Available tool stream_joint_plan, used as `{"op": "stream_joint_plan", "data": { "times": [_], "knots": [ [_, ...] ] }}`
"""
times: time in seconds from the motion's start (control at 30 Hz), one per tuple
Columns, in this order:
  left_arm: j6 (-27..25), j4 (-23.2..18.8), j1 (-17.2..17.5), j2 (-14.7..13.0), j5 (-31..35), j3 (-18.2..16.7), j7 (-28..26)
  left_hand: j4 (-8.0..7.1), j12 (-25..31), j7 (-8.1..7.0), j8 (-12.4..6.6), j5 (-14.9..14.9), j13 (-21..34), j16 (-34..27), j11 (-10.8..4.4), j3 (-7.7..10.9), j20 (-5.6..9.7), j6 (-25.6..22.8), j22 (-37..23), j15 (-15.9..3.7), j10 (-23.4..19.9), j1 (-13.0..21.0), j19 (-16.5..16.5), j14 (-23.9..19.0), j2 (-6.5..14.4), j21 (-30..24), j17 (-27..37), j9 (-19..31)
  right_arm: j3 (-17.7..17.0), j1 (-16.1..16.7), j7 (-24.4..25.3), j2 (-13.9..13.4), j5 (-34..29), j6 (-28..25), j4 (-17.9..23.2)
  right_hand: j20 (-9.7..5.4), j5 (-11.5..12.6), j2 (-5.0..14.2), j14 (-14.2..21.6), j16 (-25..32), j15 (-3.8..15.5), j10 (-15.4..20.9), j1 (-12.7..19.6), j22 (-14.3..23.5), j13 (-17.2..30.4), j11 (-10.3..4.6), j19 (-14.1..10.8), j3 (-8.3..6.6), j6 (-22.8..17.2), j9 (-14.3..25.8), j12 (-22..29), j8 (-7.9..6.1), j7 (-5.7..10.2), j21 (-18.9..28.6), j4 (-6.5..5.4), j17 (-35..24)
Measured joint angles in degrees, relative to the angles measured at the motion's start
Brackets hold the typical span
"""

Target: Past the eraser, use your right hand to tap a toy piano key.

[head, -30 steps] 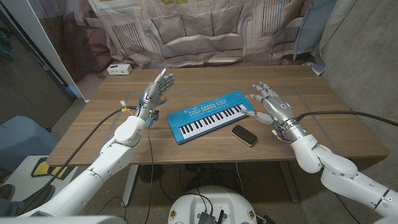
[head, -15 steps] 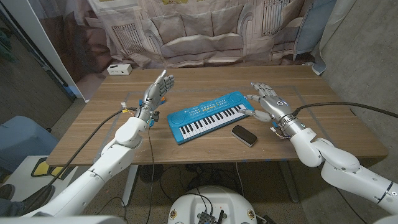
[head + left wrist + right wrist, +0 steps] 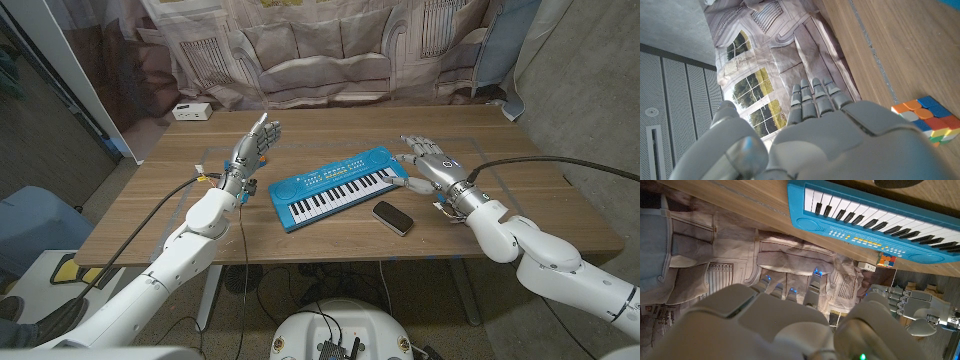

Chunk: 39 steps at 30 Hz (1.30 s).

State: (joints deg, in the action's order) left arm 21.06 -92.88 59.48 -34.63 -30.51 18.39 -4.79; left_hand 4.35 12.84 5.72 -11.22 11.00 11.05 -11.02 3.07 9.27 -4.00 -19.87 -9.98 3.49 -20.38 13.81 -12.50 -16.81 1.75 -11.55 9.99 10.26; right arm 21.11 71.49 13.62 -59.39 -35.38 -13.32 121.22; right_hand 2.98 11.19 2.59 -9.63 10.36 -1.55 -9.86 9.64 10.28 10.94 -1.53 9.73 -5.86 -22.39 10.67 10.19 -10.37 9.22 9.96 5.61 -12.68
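- Step in hand: key approach. The right hand (image 3: 432, 165) is at the right end of the toy piano (image 3: 336, 185), fingers spread, holding nothing; its thumb is at the end keys, contact not confirmable.
- Next move: press one fingertip down on a white key, then lift.
- The eraser (image 3: 392, 217), dark and oblong, lies just in front of the piano's right end, clear of the keys.
- The left hand (image 3: 252, 146) stands open left of the piano, beside a colour cube (image 3: 926, 118).
- A white box (image 3: 190, 111) sits well behind the piano, no obstruction.

Right hand (image 3: 775, 325) back fills foreground, fingers spread, holding nothing. Blue toy piano (image 3: 875, 217) on wooden table (image 3: 740, 205). Colored cube (image 3: 888, 260) beyond it; left hand (image 3: 910, 302) nearby.
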Motion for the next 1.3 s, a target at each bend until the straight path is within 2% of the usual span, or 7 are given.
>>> {"op": "stream_joint_plan", "data": {
  "times": [0.4,0.57,1.13,1.3],
  "knots": [
    [-0.5,-0.3,-0.5,-0.2,0.0,0.1,0.1,0.0,0.0,0.0,0.0,0.0,0.0,0.0,0.42,0.0,0.29,0.0,0.0,0.1,0.0,0.0,-0.3,-0.1,0.0,0.0,0.0,0.0,1.4,-1.8,-3.9,-1.0,0.2,-2.0,1.1,0.0,0.0,0.22,0.0,0.3,0.01,0.0,-0.2,0.0,0.0,0.0,0.0,-0.03,-0.4,0.0,0.2,-0.45,-0.01,0.2,-0.38,0.0],
    [-0.7,-0.3,-0.8,-0.2,0.0,0.2,0.2,0.0,0.0,0.32,0.0,0.0,0.0,0.0,0.42,0.0,0.29,-0.3,0.0,0.1,0.0,0.0,-0.3,-0.1,0.0,0.0,0.0,0.0,2.0,-2.6,-5.3,-1.3,0.0,-2.4,1.2,0.0,0.0,1.2,0.0,0.3,0.01,0.0,-1.2,0.0,0.0,0.0,0.0,-0.39,-0.4,0.0,0.3,-0.45,-0.01,0.5,-0.73,0.0],
    [-0.8,-0.1,-0.7,-0.1,-0.2,0.3,0.2,0.23,0.0,0.31,-0.01,0.0,0.0,0.0,0.42,0.24,0.29,-0.3,0.0,0.09,0.0,-0.3,-0.3,-0.1,0.3,0.0,0.0,0.0,5.4,-6.2,-11.5,-1.5,-1.5,-4.3,1.5,-0.01,0.0,1.5,-0.3,0.7,-0.3,0.0,-1.5,0.0,0.0,0.0,0.0,-0.39,0.2,0.0,0.6,-0.45,-0.41,0.5,-0.72,0.0],
    [-0.8,-0.1,-0.6,0.0,-0.2,0.3,0.2,0.23,0.0,0.31,-0.01,0.0,0.0,0.0,0.42,0.24,0.29,-0.3,0.0,0.09,0.0,-0.3,-0.3,-0.1,0.3,0.0,0.0,0.0,6.0,-6.8,-12.6,-1.5,-1.9,-4.6,1.5,-0.01,0.0,1.5,-0.3,0.7,-0.3,0.0,-1.5,0.0,0.0,0.0,0.0,-0.45,0.2,0.0,0.6,-0.45,-0.41,0.5,-1.1,0.0]
  ]
}}
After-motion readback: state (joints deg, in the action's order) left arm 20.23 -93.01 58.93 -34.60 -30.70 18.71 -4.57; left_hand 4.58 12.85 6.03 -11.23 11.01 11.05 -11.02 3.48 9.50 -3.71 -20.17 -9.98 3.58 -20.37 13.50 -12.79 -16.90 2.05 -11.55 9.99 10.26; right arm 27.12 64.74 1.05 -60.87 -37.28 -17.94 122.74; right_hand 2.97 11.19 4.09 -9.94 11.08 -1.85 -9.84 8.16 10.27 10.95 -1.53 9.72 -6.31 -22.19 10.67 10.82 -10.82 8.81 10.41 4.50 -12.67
